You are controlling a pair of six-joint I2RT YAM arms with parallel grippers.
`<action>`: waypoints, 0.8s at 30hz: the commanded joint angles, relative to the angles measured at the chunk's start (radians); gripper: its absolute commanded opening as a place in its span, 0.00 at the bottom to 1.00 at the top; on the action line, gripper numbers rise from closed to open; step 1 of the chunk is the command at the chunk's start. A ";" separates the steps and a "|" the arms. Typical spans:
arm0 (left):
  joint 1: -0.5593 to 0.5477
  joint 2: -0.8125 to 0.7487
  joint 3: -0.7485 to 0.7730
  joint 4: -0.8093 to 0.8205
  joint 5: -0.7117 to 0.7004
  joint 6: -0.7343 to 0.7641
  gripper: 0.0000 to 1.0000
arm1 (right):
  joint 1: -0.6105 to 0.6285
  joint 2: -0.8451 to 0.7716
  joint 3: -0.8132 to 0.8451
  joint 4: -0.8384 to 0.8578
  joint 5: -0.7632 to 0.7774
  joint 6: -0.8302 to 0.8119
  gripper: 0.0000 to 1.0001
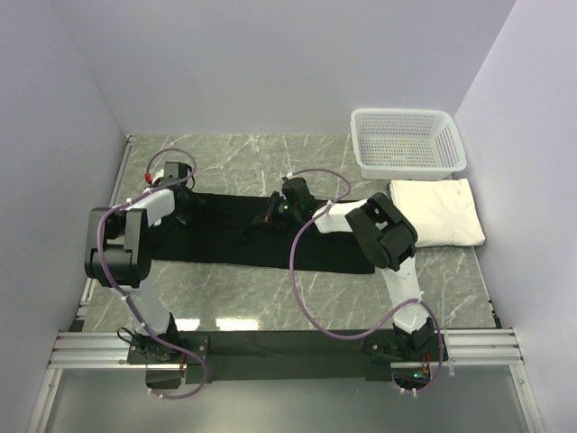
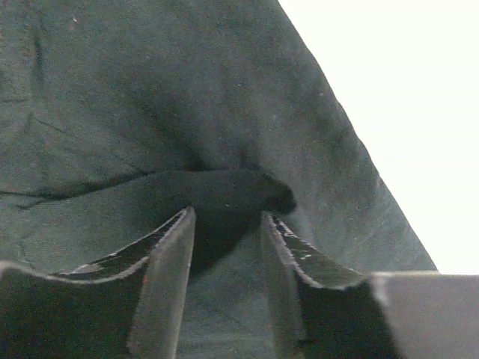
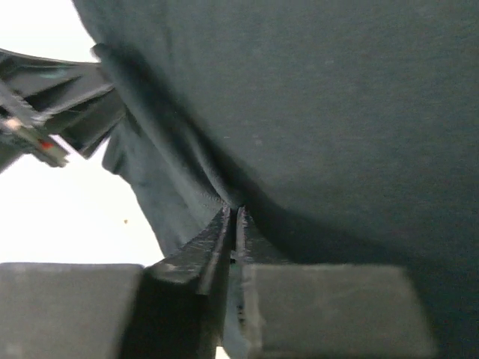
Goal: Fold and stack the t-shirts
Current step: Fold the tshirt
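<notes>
The black t-shirt (image 1: 225, 242) lies spread in a long band across the middle of the table. The cream-white t-shirt (image 1: 439, 211) lies folded at the right, below the basket. My left gripper (image 1: 187, 204) sits at the black shirt's far left edge. In the left wrist view, the left gripper (image 2: 227, 214) is open over the black cloth (image 2: 150, 90), with a raised fold of it at the fingertips. My right gripper (image 1: 274, 213) is on the shirt near the middle. In the right wrist view, the right gripper (image 3: 233, 211) is shut on a pinched ridge of black cloth (image 3: 337, 112).
A white mesh basket (image 1: 407, 142) stands at the back right, just behind the folded white shirt. Grey walls close in the left, back and right sides. Purple cables loop from both arms over the near part of the marble table (image 1: 270, 302).
</notes>
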 commanded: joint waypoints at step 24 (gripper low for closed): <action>-0.192 -0.123 0.081 -0.195 -0.123 -0.003 0.84 | -0.024 -0.551 -0.240 -0.774 0.452 -0.672 0.50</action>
